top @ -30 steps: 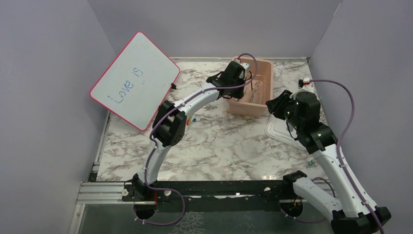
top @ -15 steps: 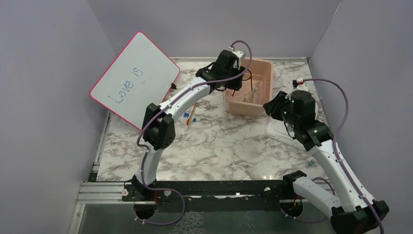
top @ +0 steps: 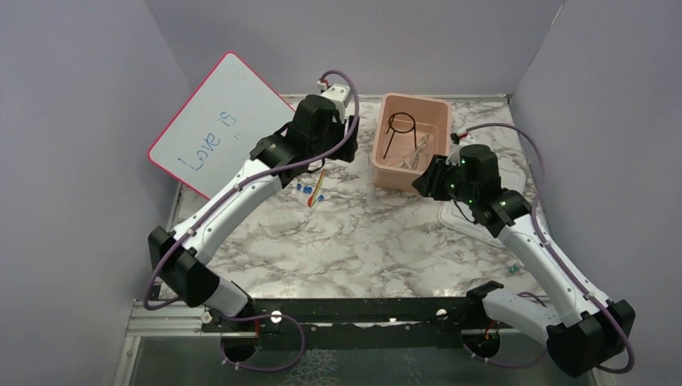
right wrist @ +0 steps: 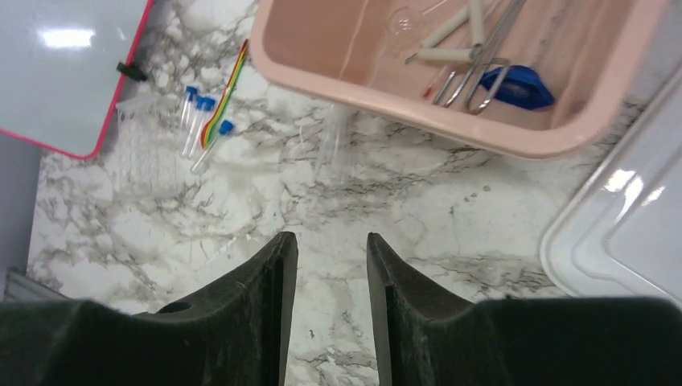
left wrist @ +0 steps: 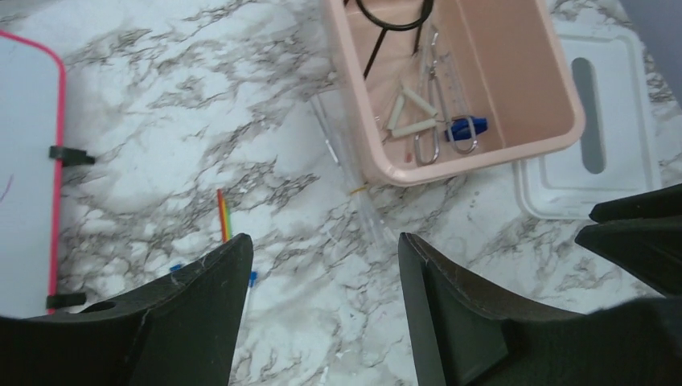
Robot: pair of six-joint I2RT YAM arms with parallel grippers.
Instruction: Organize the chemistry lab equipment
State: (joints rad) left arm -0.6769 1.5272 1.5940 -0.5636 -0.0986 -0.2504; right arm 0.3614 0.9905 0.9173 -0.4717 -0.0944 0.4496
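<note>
The black wire ring stand stands inside the pink tub, beside thin metal tongs and a small blue piece. On the marble left of the tub lie the red-yellow rod, blue-capped vials and a clear tube. My left gripper hovers open above the table between rod and tube, holding nothing. My right gripper is open and empty over bare marble just in front of the tub.
The pink-rimmed whiteboard leans at the back left. The tub's white lid lies flat to the right of the tub, under my right arm. A clear ribbed holder sits next to the vials.
My left gripper opened, left the ring stand in the tub and drew back left over the rod and vials. My right gripper moved left toward the tub's front and opened slightly.
</note>
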